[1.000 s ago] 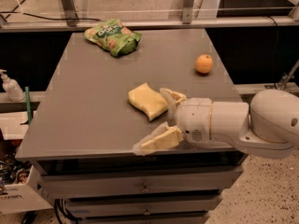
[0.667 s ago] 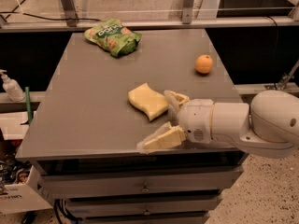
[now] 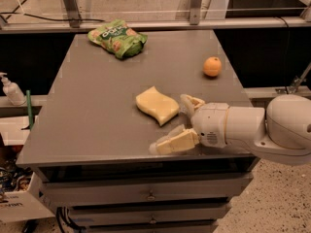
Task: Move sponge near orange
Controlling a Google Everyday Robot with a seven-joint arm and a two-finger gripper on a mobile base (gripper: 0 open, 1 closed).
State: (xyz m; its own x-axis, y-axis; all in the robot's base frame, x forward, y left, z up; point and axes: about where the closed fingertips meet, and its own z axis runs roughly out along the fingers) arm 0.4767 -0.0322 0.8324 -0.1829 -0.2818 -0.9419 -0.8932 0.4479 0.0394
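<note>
The pale yellow sponge (image 3: 156,105) lies flat near the middle of the grey table (image 3: 97,106). The small round orange (image 3: 212,66) sits toward the table's right edge, apart from the sponge. My gripper (image 3: 179,123) reaches in from the right, just right of and in front of the sponge. It is open and empty: one finger (image 3: 191,102) is beside the sponge's right end, the other (image 3: 175,142) lies near the table's front edge.
A green crinkly snack bag (image 3: 117,38) lies at the table's far left. A white bottle (image 3: 10,89) stands on a ledge to the left. Drawers sit below the tabletop. A metal frame runs behind the table.
The gripper has shifted slightly right and back along the table's front; its fingers stay spread. The sponge has shifted slightly right; the orange and bag have not moved.
</note>
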